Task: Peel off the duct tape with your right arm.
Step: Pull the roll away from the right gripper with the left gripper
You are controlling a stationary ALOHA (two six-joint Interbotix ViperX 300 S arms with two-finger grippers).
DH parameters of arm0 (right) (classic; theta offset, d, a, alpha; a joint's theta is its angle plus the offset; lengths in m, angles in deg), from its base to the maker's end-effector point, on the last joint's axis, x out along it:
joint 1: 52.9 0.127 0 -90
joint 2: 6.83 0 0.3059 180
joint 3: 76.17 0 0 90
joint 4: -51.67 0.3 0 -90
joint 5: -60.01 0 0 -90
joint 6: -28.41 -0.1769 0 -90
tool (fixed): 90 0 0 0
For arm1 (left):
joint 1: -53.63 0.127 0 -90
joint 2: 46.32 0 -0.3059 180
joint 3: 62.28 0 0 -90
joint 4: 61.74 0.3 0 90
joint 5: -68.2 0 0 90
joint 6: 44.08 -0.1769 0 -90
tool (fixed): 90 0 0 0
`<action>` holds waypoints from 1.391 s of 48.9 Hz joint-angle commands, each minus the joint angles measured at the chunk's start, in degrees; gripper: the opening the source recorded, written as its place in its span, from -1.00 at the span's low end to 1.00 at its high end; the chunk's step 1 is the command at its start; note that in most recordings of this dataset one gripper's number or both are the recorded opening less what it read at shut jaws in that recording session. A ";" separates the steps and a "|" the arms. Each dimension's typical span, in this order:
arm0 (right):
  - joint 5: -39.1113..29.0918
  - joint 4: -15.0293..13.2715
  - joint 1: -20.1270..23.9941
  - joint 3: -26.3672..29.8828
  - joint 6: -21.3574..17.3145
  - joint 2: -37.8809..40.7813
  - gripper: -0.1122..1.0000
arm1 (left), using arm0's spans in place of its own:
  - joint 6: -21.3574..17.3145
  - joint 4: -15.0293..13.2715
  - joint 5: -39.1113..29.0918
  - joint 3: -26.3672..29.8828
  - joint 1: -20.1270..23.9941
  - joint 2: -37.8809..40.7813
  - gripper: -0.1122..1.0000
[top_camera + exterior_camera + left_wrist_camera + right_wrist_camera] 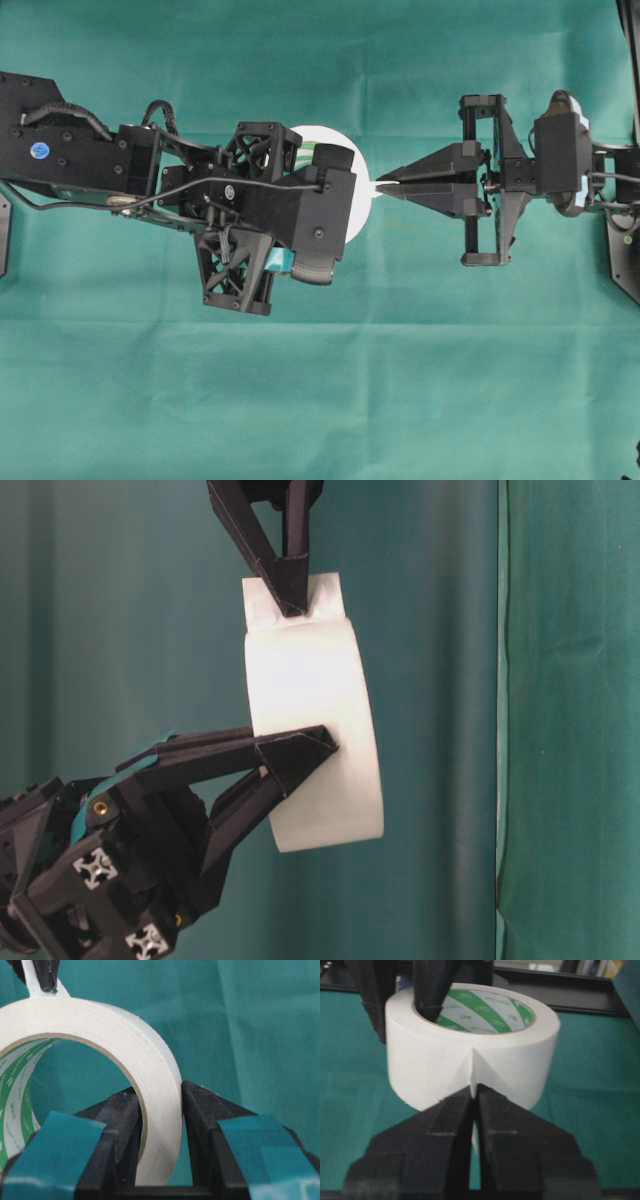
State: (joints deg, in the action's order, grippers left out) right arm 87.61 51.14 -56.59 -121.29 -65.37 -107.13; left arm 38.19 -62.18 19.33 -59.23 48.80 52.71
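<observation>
The left gripper is clamping the wall of the duct tape, holding it above the green cloth. At its 3 o'clock edge, the right gripper is pinching the loose strip. Green inner-ring print is staying unreadable.

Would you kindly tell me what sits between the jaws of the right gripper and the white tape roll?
Only the loose white strip end, pinched in the right gripper and running straight onto the white duct tape roll; the overhead and right wrist views show it.
</observation>
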 commanded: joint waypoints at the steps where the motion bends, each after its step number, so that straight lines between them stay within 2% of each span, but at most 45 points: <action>1: 0.44 0.26 -0.44 0.35 0.09 -0.97 -0.97 | -0.09 -0.18 -0.35 0.53 -2.20 -1.41 -0.40; 12: 0.44 0.26 -0.53 0.26 0.00 -0.97 -0.97 | -0.26 -0.18 -1.32 0.18 -3.43 -1.67 -0.40; 23: 0.44 0.26 -0.62 0.18 0.00 -0.97 -0.97 | -3.69 -0.18 -1.32 0.18 -5.45 -2.11 -0.40; 43: 1.05 0.26 -1.49 -1.41 0.09 -2.37 -0.97 | -5.10 -0.18 -1.32 -1.85 -7.29 -3.16 -0.40; 68: 0.88 0.44 -2.90 -4.39 0.00 -6.50 -0.97 | -12.66 -0.18 -0.97 -5.10 -10.37 -5.01 -0.41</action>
State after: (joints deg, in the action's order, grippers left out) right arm 88.23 51.23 -58.00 -125.94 -65.37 -112.58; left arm 25.89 -62.09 18.45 -64.68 40.62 50.25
